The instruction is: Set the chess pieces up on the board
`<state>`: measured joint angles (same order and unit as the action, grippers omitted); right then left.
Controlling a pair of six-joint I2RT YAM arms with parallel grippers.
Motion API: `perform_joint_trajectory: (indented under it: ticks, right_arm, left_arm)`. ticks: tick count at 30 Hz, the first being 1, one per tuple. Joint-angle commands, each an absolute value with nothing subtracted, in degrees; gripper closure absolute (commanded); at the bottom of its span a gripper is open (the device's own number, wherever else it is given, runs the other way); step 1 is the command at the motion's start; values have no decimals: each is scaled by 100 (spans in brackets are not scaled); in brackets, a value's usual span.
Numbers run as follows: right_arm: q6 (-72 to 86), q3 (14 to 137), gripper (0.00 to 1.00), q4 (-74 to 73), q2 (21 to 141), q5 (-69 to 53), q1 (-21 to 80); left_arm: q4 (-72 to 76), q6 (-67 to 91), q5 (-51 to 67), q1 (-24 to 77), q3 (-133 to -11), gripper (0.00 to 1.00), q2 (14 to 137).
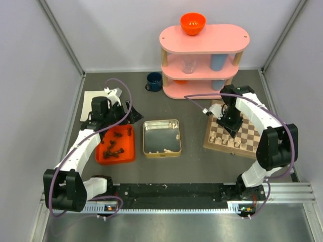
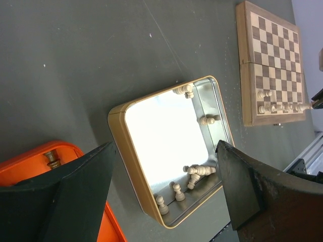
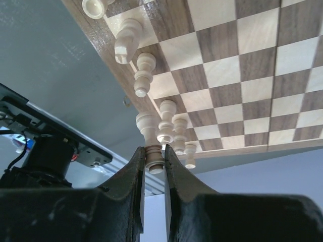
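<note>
The board (image 1: 247,136) lies at the right, and several cream chess pieces (image 3: 143,74) stand in a row along its near edge. My right gripper (image 3: 154,151) is shut on a cream piece (image 3: 155,160) that it holds in the air above the board; from above it (image 1: 231,126) hangs over the board's left part. My left gripper (image 2: 166,151) is open and holds nothing. It hovers (image 1: 126,118) over the far end of the orange tray (image 1: 132,151). Dark pieces (image 1: 115,146) lie in the tray. Loose cream pieces (image 2: 199,170) lie in the silver tin (image 2: 120,137).
The tin (image 1: 145,138) sits between tray and board. A pink shelf (image 1: 204,40) at the back carries an orange bowl (image 1: 193,23) and cups. A blue mug (image 1: 154,81) stands beside it. A white sheet (image 1: 91,103) lies at the back left. Walls close in both sides.
</note>
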<state>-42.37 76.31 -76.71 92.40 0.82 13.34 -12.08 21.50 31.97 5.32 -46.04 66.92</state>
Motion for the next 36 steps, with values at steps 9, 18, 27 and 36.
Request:
perform_joint_trajectory:
  ticks: [9, 18, 27, 36]
  right_arm:
    - [-3859, 7313, 93, -8130, 9387, 79, 1371]
    - [-3692, 7180, 93, -7735, 9475, 246, 1371]
    - [-3577, 7189, 93, -7462, 9642, 343, 1371]
    - [-3507, 7172, 93, -7269, 9685, 413, 1362]
  left_arm:
    - [-1028, 2136, 3331, 492, -4702, 14, 6688]
    - [-1028, 2188, 3331, 483, -4702, 14, 6697]
    - [-1019, 2215, 3340, 475, -4693, 14, 6715]
    - [-967, 2276, 3366, 466, -4650, 14, 6741]
